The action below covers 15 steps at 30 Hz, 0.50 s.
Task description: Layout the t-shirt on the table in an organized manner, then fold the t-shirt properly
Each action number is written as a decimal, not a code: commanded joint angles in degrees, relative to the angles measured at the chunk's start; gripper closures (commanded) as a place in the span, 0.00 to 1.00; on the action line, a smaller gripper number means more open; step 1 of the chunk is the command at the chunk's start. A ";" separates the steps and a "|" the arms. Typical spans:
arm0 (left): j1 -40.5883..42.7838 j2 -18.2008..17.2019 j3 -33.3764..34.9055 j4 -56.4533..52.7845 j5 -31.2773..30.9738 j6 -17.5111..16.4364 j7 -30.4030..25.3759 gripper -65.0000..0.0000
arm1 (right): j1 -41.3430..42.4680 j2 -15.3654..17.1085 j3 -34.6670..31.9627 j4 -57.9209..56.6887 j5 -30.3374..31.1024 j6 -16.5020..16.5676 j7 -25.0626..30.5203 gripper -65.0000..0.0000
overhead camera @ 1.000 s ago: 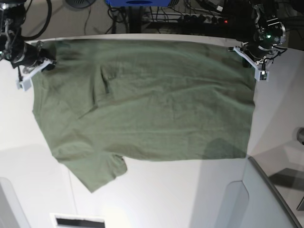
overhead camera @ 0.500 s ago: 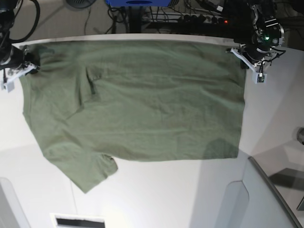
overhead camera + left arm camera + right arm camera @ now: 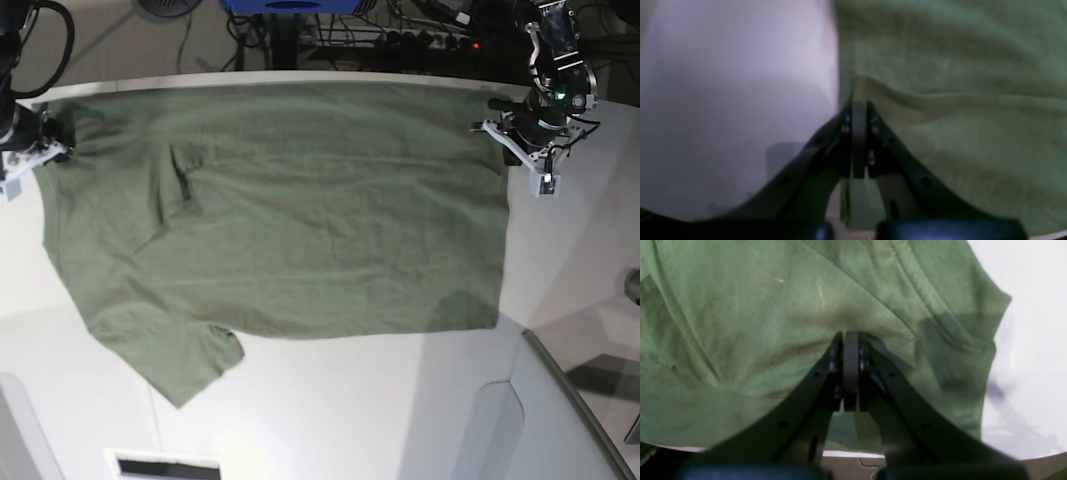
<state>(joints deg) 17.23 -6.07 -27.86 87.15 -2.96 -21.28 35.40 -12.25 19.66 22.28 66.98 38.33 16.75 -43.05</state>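
Am seeing left fingers (image 3: 503, 128) and right fingers (image 3: 50, 150) each pinching t-shirt (image 3: 290, 210), spread along worktop (image 3: 330, 410) far edge.

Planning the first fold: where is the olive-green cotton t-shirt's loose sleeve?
In the base view, the sleeve lies flat on the white table, lower left.

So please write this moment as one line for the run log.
phase: spreading | left tool: shut on t-shirt edge | right tool: shut on t-shirt | t-shirt: stretched between both, lying on table
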 commanded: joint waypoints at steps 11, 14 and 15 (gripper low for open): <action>-7.70 -0.48 2.49 -5.00 -0.34 0.05 -1.60 1.00 | -0.63 1.22 0.00 -0.04 -2.24 -5.10 2.39 1.00; -10.86 -0.48 2.49 -7.37 -0.42 0.05 -1.68 1.00 | -0.63 1.13 -0.09 -0.04 -2.24 -5.10 2.30 1.00; -12.09 -0.48 2.49 -8.17 -0.42 0.05 -1.68 1.00 | -0.63 1.13 -0.09 -0.04 -2.24 -5.10 2.30 1.00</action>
<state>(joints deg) 5.76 -5.89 -25.19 78.13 -3.07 -21.19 34.96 -12.58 19.86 22.22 66.78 38.06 12.86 -40.03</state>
